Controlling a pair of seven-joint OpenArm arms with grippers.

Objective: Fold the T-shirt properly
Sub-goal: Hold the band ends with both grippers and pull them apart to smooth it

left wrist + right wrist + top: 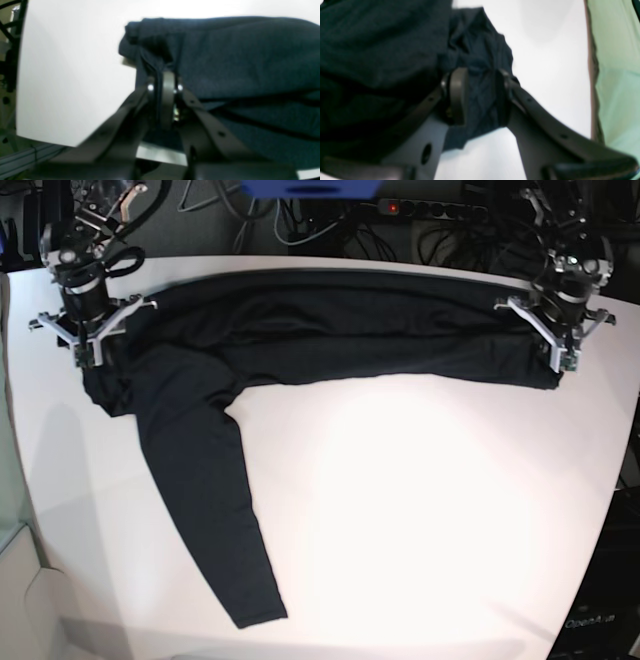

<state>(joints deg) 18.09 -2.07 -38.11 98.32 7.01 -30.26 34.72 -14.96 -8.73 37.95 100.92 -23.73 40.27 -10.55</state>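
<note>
Fabric of the black long-sleeved T-shirt point(330, 330) lies folded across the white table point(420, 510), one sleeve trailing away. Left gripper point(165, 86) is pressed together, pinching its corner. Right gripper point(480, 96) stands spread, cloth bunched between its fingers point(457, 95).

This looks like a robotics lab or test bench rather than a home. A plain white desk point(420, 510) carries two robot arms mounted at its far corners. Behind it hangs a tangle of black cables point(330, 230) and a power strip point(435, 210) with a red switch light — all loose, unhidden wiring. A metal frame rail point(22, 156) runs below the desk edge.
</note>
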